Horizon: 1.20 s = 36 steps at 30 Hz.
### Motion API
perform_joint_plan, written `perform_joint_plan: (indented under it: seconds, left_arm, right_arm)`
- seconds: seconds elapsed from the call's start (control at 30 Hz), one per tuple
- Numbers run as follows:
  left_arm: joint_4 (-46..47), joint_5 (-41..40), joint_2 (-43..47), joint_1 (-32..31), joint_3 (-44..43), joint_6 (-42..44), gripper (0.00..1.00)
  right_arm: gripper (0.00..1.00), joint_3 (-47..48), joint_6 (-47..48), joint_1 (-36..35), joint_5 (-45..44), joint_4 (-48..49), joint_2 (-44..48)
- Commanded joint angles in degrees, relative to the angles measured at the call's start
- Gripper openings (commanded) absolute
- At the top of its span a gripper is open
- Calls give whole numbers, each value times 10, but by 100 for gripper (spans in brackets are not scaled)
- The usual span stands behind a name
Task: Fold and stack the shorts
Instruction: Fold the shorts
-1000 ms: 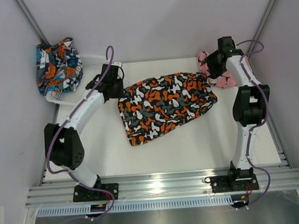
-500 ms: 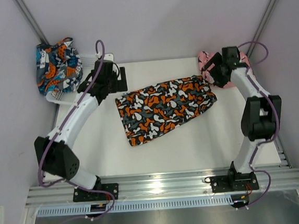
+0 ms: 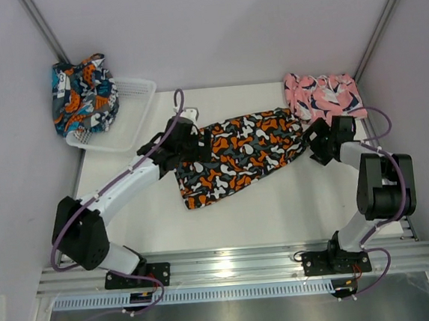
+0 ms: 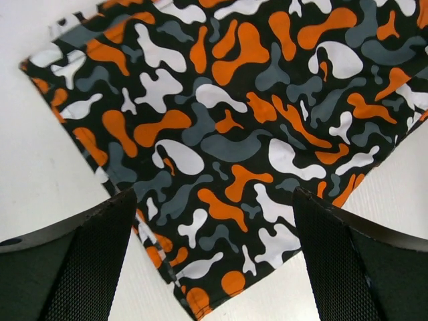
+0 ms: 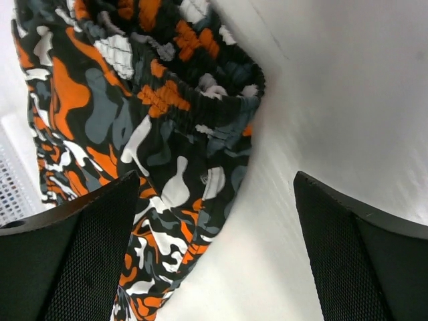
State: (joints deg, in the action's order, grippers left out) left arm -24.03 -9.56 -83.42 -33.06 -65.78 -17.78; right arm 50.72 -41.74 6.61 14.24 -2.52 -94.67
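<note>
- The black shorts are laid flat mid-surface, gripped by nothing.
- The left end effector is spread over their left end.
- The right end effector is spread beside the waistband.
- Pink shorts are seen far right.
- Teal shorts are heaped on the basket.

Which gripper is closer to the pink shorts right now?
Right. The right gripper hovers just on the near side of the pink shorts, apart from them; the left gripper is far to their left, over the black shorts.
</note>
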Motion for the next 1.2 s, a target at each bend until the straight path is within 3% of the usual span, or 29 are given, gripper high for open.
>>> perform_joint_plan:
  seconds: [0.0,0.37,0.6,0.67,0.7,0.73,0.77,0.87,1.07,1.17]
  left_arm:
    - [64,30,-33,-6,8,-23,99]
    - [72,39,-90,-6,16,-20,99]
    - [72,51,-99,-6,14,-21,99]
    - [65,46,-97,-6,13,-19,99]
    - [65,46,-92,-6,14,-18,99]
    - [60,44,-90,-7,14,-16,99]
    - [58,39,-87,-6,16,-16,99]
    - [50,36,-70,-7,21,-14,99]
    - [22,10,-44,-22,11,5,99]
    - [22,5,-37,-22,18,7,99]
  right_arm:
    - [97,-10,0,-1,35,133,-7]
    - [89,-14,-49,-4,53,277,-93]
    - [63,-62,-127,-12,40,381,-137]
    - [61,-78,-135,-16,28,407,-133]
    - [51,-81,-135,-18,12,412,-132]
    - [46,-80,-132,-19,8,405,-128]
    - [33,-78,-129,-20,7,402,-125]
    - [6,-98,-117,-33,-11,385,-87]
    - [2,-171,-92,-95,-103,293,76]
    - [1,-178,-59,-139,-177,200,144]
